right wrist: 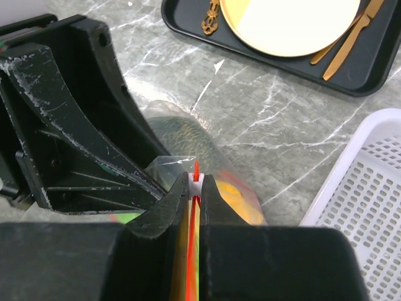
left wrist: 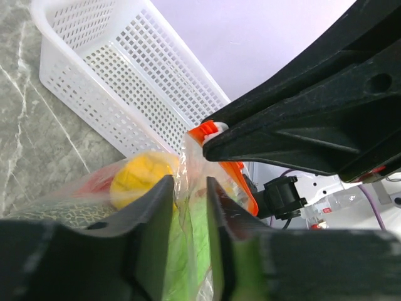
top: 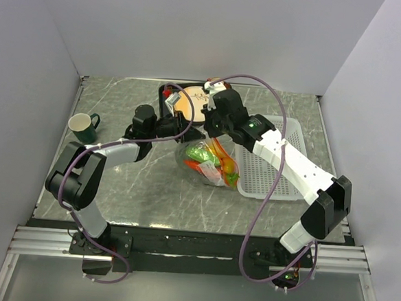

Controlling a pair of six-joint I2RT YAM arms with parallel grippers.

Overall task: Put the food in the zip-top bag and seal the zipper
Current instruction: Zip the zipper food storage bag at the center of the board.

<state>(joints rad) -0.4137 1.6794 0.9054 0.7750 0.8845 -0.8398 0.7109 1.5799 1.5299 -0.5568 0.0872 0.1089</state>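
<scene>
orange-red zipper [right wrist: 196,169] sits clamped in my right claw [right wrist: 195,188], just beside the white basket [top: 267,176]; my left claw [left wrist: 188,188] stands slightly apart around the zip-top bag [top: 206,166] film, food [left wrist: 141,179] inside.

No legible writing in any view.
Nothing can be read on the zip-top bag [top: 206,161], nor on the white mesh basket [top: 261,175] just to its right, the green mug [top: 82,127] well to its left, or the black tray [right wrist: 182,25] beyond it. No letters, numbers, brand marks or labels can be made out on the arms that meet over the bag either.
</scene>
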